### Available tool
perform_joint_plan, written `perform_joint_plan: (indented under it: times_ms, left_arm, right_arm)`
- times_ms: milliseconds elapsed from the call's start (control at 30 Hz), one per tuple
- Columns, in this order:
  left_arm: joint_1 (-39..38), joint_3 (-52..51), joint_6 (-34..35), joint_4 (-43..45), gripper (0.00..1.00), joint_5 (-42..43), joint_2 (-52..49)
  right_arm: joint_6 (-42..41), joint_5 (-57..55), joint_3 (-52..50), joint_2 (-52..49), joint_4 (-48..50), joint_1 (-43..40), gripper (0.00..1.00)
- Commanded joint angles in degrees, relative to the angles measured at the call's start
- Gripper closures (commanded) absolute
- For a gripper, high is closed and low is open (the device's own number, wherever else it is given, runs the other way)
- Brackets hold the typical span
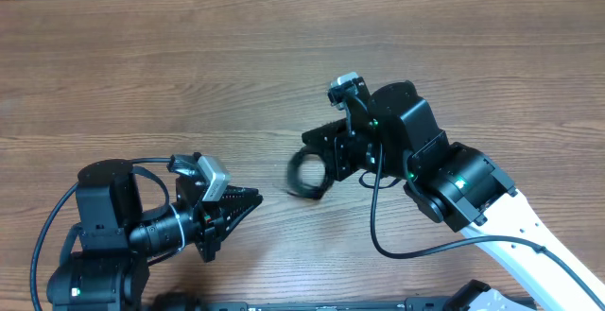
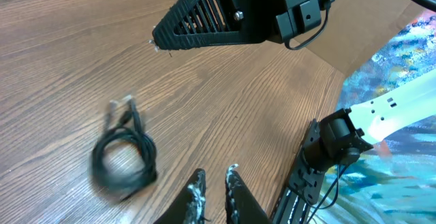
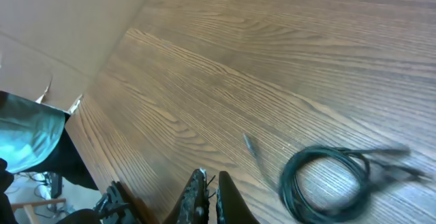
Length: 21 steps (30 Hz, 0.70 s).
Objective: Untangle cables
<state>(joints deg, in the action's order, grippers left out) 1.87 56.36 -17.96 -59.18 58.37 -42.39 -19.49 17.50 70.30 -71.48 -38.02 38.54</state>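
My right gripper (image 3: 209, 178) is closed on nothing and my left gripper (image 2: 214, 178) is barely parted (also empty). The cables (image 1: 291, 174) lie coiled on the table (image 1: 189, 65) between them.

Brown wood-grain table (image 1: 189, 65): smooth, matt, fine streaked grain. Thin black coiled cables (image 1: 304, 171): rubbery sheath, slight gloss. White tubular arm casing (image 1: 529, 240): smooth glossy plastic. Black boxy arm housing (image 1: 406, 112): matt plastic.
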Motion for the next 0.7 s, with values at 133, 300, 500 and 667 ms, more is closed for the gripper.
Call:
perform_joint_plan:
  times_ms: [133, 300, 500, 667]
  left_arm:
    - [-0.2, -0.1, 0.2, -0.2, 0.77, 1.5, 0.4]
    - [-0.2, -0.1, 2.2, -0.6, 0.62, 1.5, 0.4]
    - [-0.2, -0.1, 3.2, -6.1, 0.62, -6.0, 0.4]
    - [-0.2, -2.4, 8.6, -8.1, 0.62, -13.4, 0.5]
  right_arm:
    - [0.7, -1.3, 1.8, 0.1, -2.2, -0.3, 0.66]
    - [5.0, -2.8, 1.7, -0.8, -8.2, -0.3, 0.36]
    - [5.0, -6.1, 1.7, -2.4, -12.2, -0.3, 0.36]
    - [4.9, -10.6, 1.7, -3.2, -12.2, -0.3, 0.36]
